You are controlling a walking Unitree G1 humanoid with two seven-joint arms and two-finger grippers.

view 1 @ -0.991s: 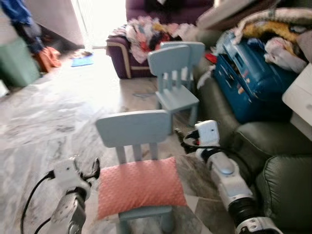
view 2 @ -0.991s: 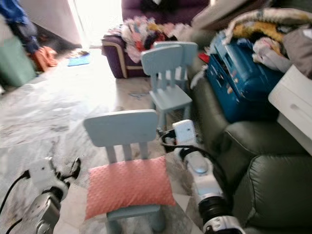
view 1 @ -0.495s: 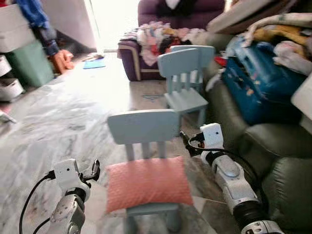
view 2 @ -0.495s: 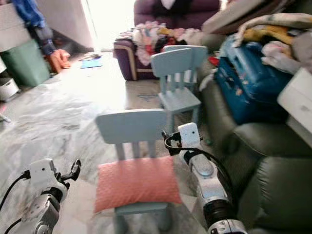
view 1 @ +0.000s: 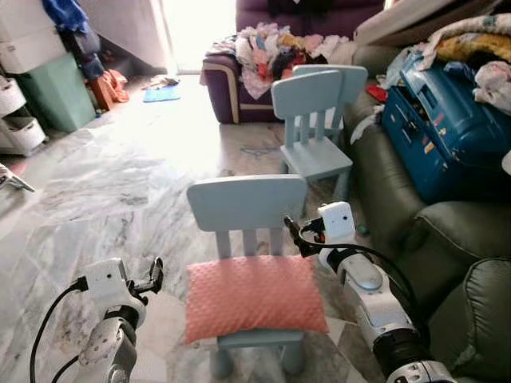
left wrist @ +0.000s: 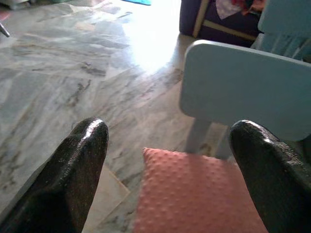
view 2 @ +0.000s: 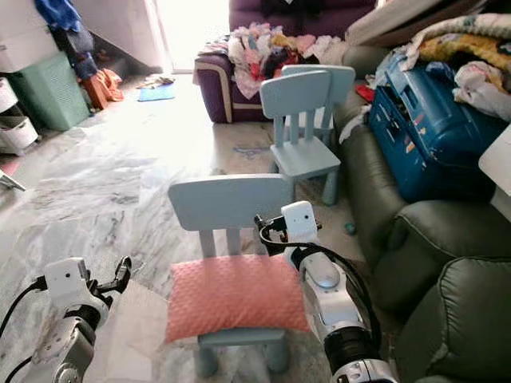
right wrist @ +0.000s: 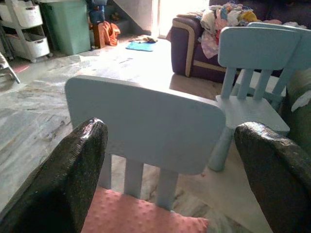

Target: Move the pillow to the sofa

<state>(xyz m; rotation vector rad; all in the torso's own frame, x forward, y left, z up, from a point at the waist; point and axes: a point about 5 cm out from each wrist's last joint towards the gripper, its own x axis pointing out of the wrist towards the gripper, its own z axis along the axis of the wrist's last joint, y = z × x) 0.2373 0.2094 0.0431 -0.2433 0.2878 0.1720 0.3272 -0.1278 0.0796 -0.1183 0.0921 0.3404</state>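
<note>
A salmon-pink dotted pillow (view 1: 251, 297) lies flat on the seat of a small pale-blue chair (view 1: 247, 203) right in front of me. My left gripper (view 1: 154, 275) is open, low at the pillow's left edge and apart from it. In the left wrist view its fingers (left wrist: 82, 165) frame the pillow's (left wrist: 194, 194) corner. Open too, my right gripper (view 1: 294, 233) hovers by the right end of the chair's backrest, just above the pillow's far right corner. The right wrist view looks at the backrest (right wrist: 146, 126). An olive-green sofa (view 1: 383, 183) runs along the right.
A blue suitcase (view 1: 443, 128) and piled clothes lie on the green sofa. A second pale-blue chair (view 1: 311, 120) stands beyond the first. Farther back is a purple sofa (view 1: 231, 80) heaped with laundry. Marble floor (view 1: 104, 183) lies open to the left, with a green bin (view 1: 52, 96) at the wall.
The whole picture has shifted and sharpened, so the camera moved. Both grippers keep their places on either side of the chair. The pillow has not moved on the seat.
</note>
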